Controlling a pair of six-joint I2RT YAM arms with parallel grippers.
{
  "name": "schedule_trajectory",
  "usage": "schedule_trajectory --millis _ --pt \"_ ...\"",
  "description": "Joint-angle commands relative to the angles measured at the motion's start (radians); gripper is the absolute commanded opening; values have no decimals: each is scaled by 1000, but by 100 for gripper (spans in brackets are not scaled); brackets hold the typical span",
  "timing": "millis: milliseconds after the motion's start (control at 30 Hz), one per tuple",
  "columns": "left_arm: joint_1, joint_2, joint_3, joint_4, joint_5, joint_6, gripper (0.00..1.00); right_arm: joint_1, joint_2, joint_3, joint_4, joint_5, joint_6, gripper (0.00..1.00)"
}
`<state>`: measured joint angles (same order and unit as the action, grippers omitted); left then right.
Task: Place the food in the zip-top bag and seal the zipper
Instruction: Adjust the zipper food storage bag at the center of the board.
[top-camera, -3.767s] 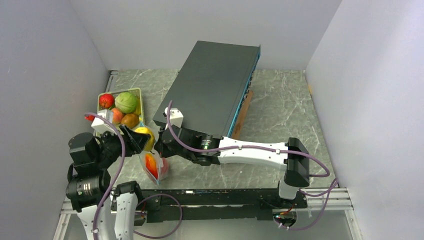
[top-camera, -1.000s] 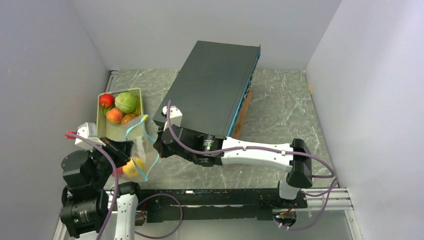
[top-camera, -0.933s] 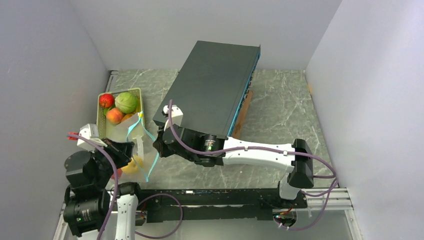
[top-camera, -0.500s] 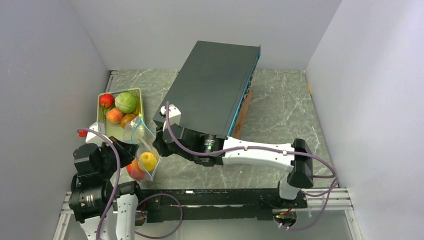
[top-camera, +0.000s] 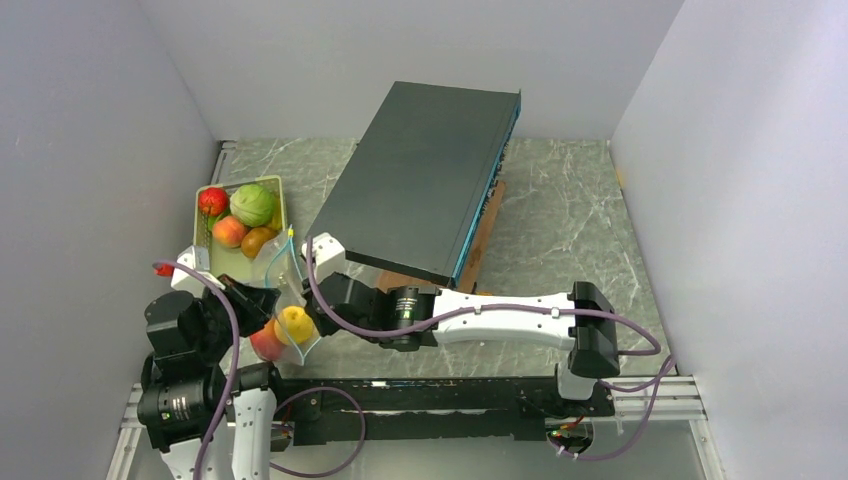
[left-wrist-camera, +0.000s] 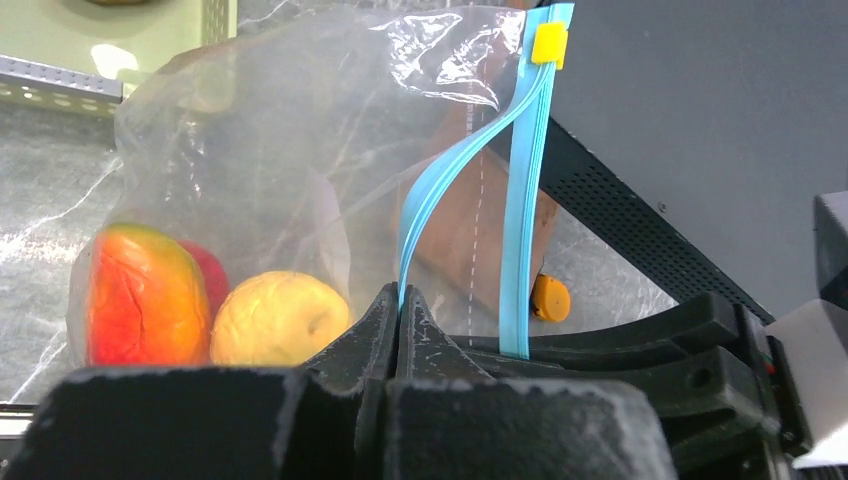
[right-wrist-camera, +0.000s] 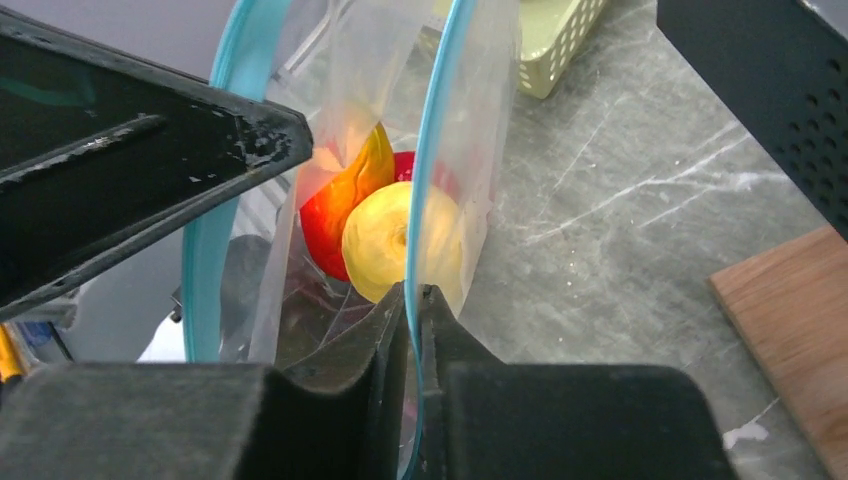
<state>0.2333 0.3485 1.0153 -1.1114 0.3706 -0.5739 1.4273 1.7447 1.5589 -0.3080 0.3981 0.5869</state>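
The left end effector (left-wrist-camera: 400, 312) was pinched shut on one lip of the teal zipper (left-wrist-camera: 520, 200), and the right end effector (right-wrist-camera: 412, 312), facing it, was closed on the other lip, so the mouth of the zip-top bag (left-wrist-camera: 250, 170) was held spread open between them. The pouch hung below the fingers, its bottom apparently at the surface (right-wrist-camera: 620, 200). Inside it, low down, sat three pieces of food: a yellow piece (left-wrist-camera: 278, 318), a red-orange piece (left-wrist-camera: 135, 295) beside it, and a red piece (left-wrist-camera: 212, 275) partly hidden behind both. A small yellow slider tab (left-wrist-camera: 549, 43) sat at the far end of the strip. Beyond the left end effector, the pale green basket (top-camera: 199, 215) held a red apple (top-camera: 212, 201), a green ball (top-camera: 253, 205), a peach (top-camera: 230, 231) and a brown piece (top-camera: 259, 241), none yet bagged. By that count the filling looked under half done, and the sealing had not begun. No brand, label or writing was legible anywhere, including on the dark slab (top-camera: 425, 175) past the right end effector.
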Motion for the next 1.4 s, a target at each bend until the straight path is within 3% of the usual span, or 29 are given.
schedule_trajectory --millis 0,167,233,267,300,333,433,467,633,867,1100,1367 --pt "-1 -12 54 29 46 -15 0 13 -63 10 -6 84 -21 0" --pt "0 -20 63 31 64 -13 2 13 -151 -20 26 71 -38 0" --pt "0 -25 69 25 44 -10 20 14 -165 -25 31 47 -44 0" --pt "0 -27 72 24 30 -7 33 15 -167 -23 26 46 -41 0" --pt "0 -32 71 24 13 -4 54 14 -169 -23 20 47 -40 0" --pt "0 -37 71 25 0 0 66 14 -170 -27 22 59 -41 0" --pt "0 -38 60 29 -10 9 90 13 -160 -52 44 92 -39 0" --pt "0 -36 54 34 -8 9 94 12 -147 -52 48 96 -39 0" --pt "0 3 54 33 -69 64 100 10 -41 1 39 113 -40 0" --pt "-1 116 110 -13 -343 227 100 -7 54 66 -3 84 -17 0" --pt "1 270 114 118 -492 291 100 -34 45 56 -1 56 -2 0" --pt "110 514 161 304 -381 279 100 -43 11 43 18 54 -6 0"
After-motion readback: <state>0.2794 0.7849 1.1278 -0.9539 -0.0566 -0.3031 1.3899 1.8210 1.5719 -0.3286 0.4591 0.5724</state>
